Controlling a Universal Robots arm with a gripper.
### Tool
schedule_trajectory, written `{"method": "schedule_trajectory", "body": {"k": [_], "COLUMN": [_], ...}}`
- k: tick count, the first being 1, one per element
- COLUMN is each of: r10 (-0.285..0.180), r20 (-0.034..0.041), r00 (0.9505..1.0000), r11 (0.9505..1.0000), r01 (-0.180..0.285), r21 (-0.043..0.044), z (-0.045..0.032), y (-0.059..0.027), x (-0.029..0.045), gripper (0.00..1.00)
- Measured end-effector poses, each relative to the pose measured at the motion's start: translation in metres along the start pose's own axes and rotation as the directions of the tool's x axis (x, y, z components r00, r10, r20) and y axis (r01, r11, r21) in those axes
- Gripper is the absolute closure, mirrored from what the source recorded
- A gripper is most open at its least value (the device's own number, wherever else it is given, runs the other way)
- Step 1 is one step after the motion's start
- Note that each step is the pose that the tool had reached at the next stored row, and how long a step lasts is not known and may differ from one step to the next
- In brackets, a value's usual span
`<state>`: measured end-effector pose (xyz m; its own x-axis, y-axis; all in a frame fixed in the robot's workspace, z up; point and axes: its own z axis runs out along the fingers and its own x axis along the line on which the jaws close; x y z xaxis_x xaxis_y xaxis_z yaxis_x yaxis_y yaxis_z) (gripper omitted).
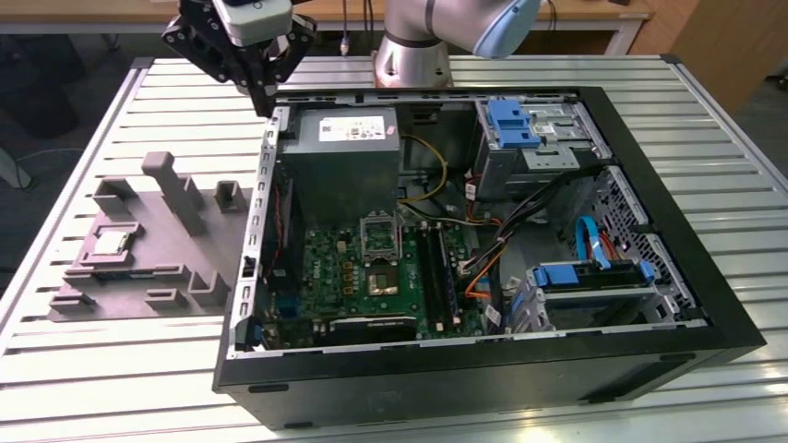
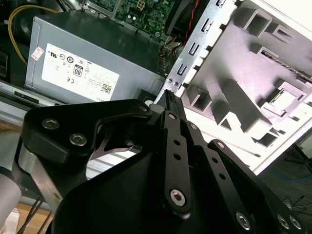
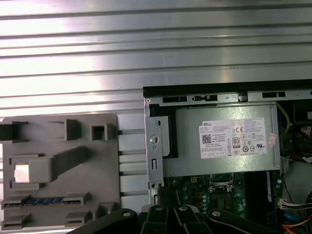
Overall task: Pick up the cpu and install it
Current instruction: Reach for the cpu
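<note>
The cpu (image 1: 111,242) is a small pale square chip lying in a recess of the grey fixture block (image 1: 148,277), on the table at the exterior view's left of the computer case. In the first wrist view the cpu (image 3: 23,173) shows as a bright square in the same block (image 3: 58,146). My gripper (image 1: 264,100) hangs high over the case's back corner, well away from the cpu, with its black fingers (image 2: 169,97) pressed together and nothing between them. The metal-framed socket (image 1: 379,235) sits on the green board (image 1: 357,277) inside the case.
The open black case (image 1: 665,240) holds a grey power supply (image 1: 339,157), blue drive brackets (image 1: 511,120), cables and upright steel walls (image 1: 261,212). A tall post rises from the fixture block. The slatted metal table (image 1: 124,369) runs around everything.
</note>
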<state>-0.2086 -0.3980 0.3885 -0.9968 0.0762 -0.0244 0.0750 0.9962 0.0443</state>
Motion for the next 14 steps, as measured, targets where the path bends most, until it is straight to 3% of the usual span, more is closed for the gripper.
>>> {"method": "schedule_trajectory", "body": {"k": [14], "r10": [0.0], "r20": [0.0001], "r00": [1.0], "r11": [1.0], "r01": [0.0], "r21": [0.0], "z": [0.0002], "y": [-0.0007], "x": [0.0092], "gripper": [0.89]}}
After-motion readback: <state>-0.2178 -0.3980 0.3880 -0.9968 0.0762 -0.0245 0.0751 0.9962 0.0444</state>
